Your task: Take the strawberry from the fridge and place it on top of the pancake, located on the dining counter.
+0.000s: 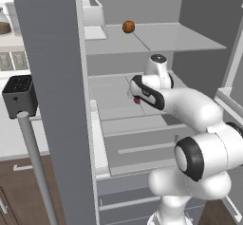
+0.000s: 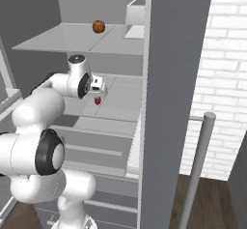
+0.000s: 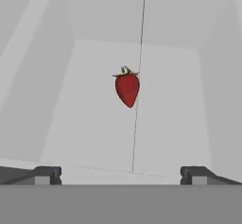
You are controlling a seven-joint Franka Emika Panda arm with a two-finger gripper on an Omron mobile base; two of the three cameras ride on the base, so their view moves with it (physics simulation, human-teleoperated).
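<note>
Gripper (image 3: pixel 121 175) spread wide, nothing between its tips, poised inside the open fridge (image 1: pixel 156 39) just above a pale shelf, with the strawberry (image 3: pixel 127 88) lying beyond on that shelf, an orange-brown ball (image 1: pixel 128 26) higher up behind.

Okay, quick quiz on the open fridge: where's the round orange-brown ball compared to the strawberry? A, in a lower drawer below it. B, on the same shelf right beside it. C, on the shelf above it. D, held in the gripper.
C: the orange-brown ball sits on the upper shelf, while the strawberry lies on the shelf below, ahead of the open gripper.
</note>
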